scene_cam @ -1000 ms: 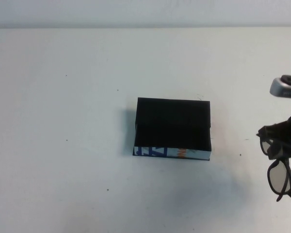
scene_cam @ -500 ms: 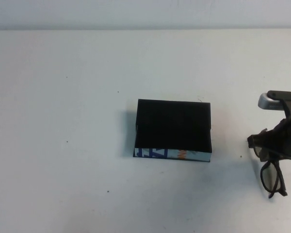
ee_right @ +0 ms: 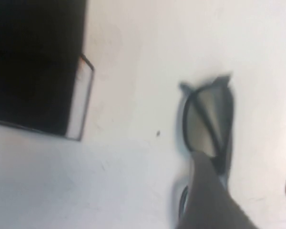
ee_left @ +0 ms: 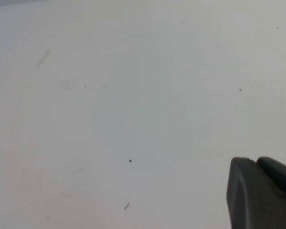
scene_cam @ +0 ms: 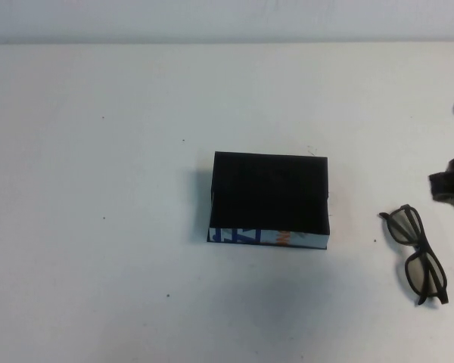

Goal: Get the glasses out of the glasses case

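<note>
Half a second earlier the glasses (scene_cam: 416, 255) were held up off the table in the right gripper (scene_cam: 452, 187); they are now seen lying flat on the white table (scene_cam: 98, 287), released, to the right of the glasses case (scene_cam: 271, 200) and well apart from it. The frame is laid at a slant, one lens nearer the case and the other toward the near right corner. The right gripper has been drawn away toward the right edge of the high view, where only a dark part of it is seen, just beyond the far end of the glasses and no longer in contact with them. Nothing is held by it; its jaws are spread, and one blurred finger is shown in the right wrist view, above a lens of the glasses (ee_right: 209, 119). The case has not been moved: it sits near the middle of the table, its black interior open upward and its white printed edge turned to the near side.

The left gripper (ee_left: 262, 193) is outside the high view; in the left wrist view two dark fingertips, closed together, are shown over bare table.

The table is plain white and matte, marked with a few tiny dark specks. A pale wall is met along its far edge.
</note>
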`<state>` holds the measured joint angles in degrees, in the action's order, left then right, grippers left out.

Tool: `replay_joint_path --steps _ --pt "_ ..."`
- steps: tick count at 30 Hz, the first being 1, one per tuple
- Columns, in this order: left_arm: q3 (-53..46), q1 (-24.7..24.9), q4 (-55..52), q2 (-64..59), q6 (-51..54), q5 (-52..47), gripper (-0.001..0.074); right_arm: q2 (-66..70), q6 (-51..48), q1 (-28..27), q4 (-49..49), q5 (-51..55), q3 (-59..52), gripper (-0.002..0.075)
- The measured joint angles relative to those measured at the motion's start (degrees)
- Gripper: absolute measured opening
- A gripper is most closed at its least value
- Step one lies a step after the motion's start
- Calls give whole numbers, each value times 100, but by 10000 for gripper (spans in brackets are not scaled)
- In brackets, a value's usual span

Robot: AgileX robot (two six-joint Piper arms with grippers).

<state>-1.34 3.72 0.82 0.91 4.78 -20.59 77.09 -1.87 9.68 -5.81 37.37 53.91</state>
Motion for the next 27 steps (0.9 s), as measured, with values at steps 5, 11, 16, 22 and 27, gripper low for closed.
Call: replay_joint_path --steps 5,11,16,22,27 --pt "0 0 0 0 0 0 -4 -1981 0 0 2 -699 -810 234" --pt "0 0 0 0 0 0 -4 -3643 0 0 182 -921 -1861 101" --pt "0 0 0 0 0 0 -4 -4661 -27 -2 182 -1708 -2546 10" --pt "0 0 0 0 0 0 -4 -5370 -276 -2 253 -3116 -3421 -15" --pt "0 0 0 0 0 0 -4 -5718 -298 -2 265 -3597 -4034 -16"
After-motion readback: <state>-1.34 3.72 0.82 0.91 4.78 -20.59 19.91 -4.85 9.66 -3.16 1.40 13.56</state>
